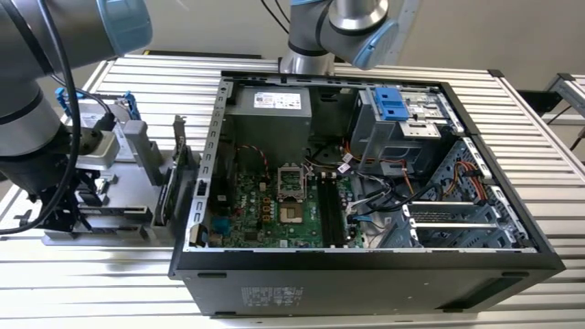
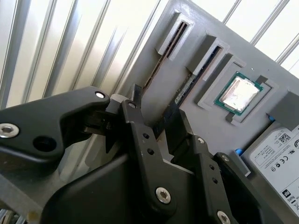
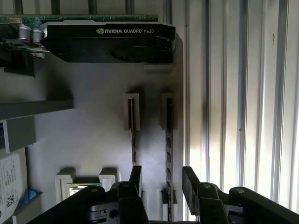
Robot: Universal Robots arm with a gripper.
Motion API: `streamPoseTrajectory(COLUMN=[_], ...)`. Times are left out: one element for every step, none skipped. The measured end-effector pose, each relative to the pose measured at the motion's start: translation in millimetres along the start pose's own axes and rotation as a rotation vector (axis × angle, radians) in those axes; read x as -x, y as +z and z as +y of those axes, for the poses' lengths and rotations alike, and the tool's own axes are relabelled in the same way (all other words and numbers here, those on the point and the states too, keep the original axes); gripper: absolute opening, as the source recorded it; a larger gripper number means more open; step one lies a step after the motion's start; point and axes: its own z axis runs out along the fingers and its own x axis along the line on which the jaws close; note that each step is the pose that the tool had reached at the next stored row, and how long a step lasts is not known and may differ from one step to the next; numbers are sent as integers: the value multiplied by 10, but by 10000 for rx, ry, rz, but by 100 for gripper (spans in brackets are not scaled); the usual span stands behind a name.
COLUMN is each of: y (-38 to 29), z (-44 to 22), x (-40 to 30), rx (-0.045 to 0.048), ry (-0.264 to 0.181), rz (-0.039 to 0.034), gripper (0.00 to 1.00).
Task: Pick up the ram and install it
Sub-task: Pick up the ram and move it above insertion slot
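Ribbed metal desk, grey tray: jaws spread astride the upright ram, pick-up stage; closing needs a centred pinch.

ram — in tray slot

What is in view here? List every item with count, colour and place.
table: one, silver slatted, under everything
computer case: one, black, side open, mid-table
motherboard: one, green, inside the case
power supply: one, grey, inside the case
parts tray: one, grey, exterior view's left of the case
ram sticks: two, dark, on edge in tray slots
CPU chip: one, silver, in a tray recess
hard drive: one, silver, on the tray
expansion card: one, black, upright on the tray
gripper: one, black, open, over the ram sticks
arms: two, grey with blue caps, one above the tray, one behind the case
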Motion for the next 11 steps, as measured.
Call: streamPoseTrajectory(y=[0,0,1,0,1,1,3,6,10,14,18], z=[0,0,0,-1,-1,-1,-2,-3,-4,-9,-18], x=[0,0,0,-1,-1,-1,0,0,0,1,1], rx=[1,3,4,4,4,13,53,130,181,213,240], ry=[0,0,1,3,3,1,-1,0,-1,-2,-2], rz=[1,1,1,1,1,1,2,6,8,9,10], gripper=[100,100,100,100,100,100,100,100,100,100,100])
